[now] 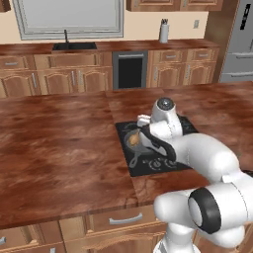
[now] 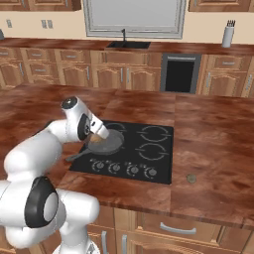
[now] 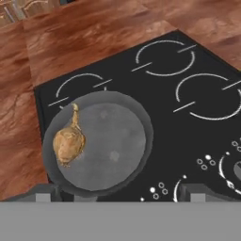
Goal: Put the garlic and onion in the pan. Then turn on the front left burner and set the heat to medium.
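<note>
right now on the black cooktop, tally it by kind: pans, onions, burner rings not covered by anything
pan: 1
onion: 1, lying in the pan
uncovered burner rings: 3
total: 5

A wooden island counter (image 2: pixel 208 144) with a reddish-brown top carries a flat black glass cooktop (image 2: pixel 158 158) set into it close to the near edge. On the cooktop's near left ring, the front left burner (image 3: pixel 56 101), sits the pan (image 3: pixel 115 146), a round dark grey skillet, its handle (image 1: pixel 133 160) pointing toward the near edge. A row of control knobs (image 2: pixel 133 170) runs along the cooktop's near side. To the right of the cooktop, a small round garlic-coloured thing (image 2: pixel 191 178) lies on the bare wood near the front edge.
</note>
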